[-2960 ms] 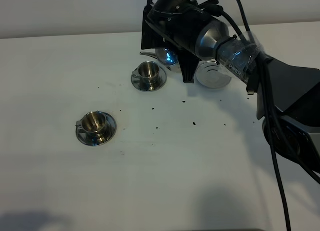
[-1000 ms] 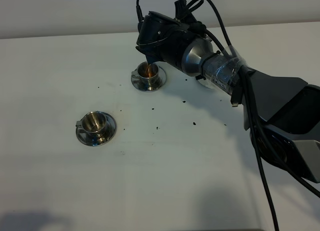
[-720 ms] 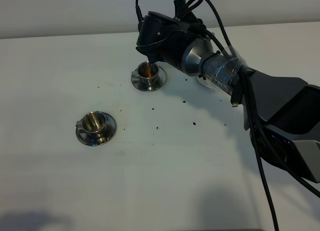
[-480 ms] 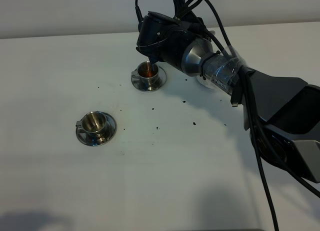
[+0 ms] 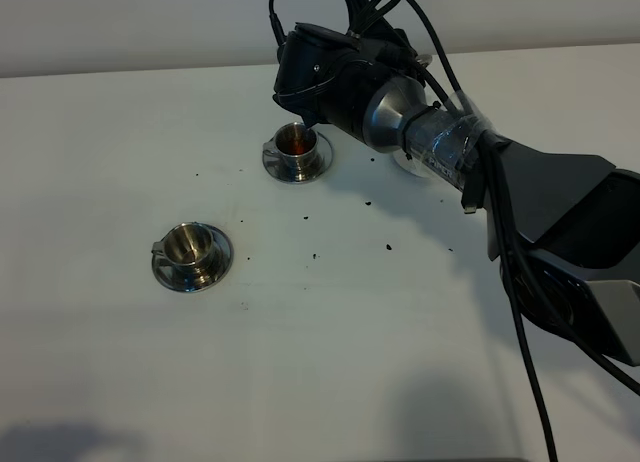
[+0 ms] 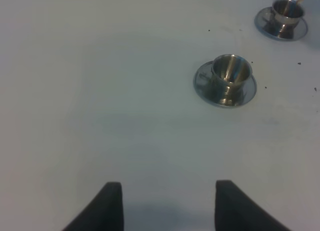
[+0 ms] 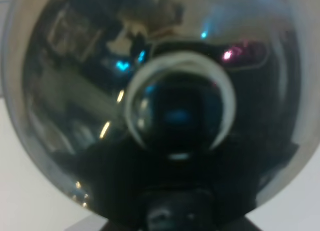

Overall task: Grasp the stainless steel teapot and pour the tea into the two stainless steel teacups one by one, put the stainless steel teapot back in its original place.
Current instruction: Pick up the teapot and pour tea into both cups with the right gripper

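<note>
White tabletop, dark specks [image 5: 388, 247] scattered. The right gripper [image 5: 312, 77] is clamped on the stainless steel teapot [image 7: 160, 91] — spout over the far teacup [image 5: 296, 142], brown tea inside. The near teacup [image 5: 190, 247] looks empty. The left gripper [image 6: 167, 206] hangs over bare table — fingers wide, holding nothing.

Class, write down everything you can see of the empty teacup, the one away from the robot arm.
The empty teacup is small and shiny, steel by its look, with a flared rim. It stands upright on a round steel saucer, which lies flat on the white table. Its inside shows bare metal, no tea. Only the saucer touches it; it stands well apart from the other teacup, which holds reddish tea.
</note>
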